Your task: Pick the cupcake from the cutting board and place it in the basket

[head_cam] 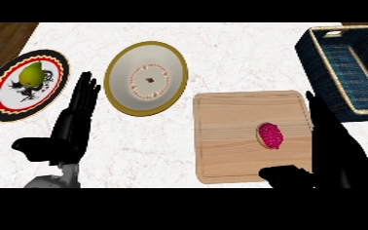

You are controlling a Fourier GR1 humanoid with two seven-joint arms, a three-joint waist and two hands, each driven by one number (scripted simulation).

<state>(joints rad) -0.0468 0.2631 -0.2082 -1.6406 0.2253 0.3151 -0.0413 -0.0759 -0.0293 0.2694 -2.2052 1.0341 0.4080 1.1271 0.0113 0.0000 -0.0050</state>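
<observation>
Seen from the head, the pink-topped cupcake (270, 135) sits on the right half of the wooden cutting board (226, 126). The right robot hand (332, 146) stands just beside it at the board's right edge — released, fingers straight, thumb spread over the near corner, not touching the cupcake. The dark blue basket (320, 61) lies beyond that hand at the far right of the counter (237, 48), while the left robot hand (75, 119) rests open at lower left — fingertips between the pear plate (14, 102) and the gold-rimmed plate (144, 58).
</observation>
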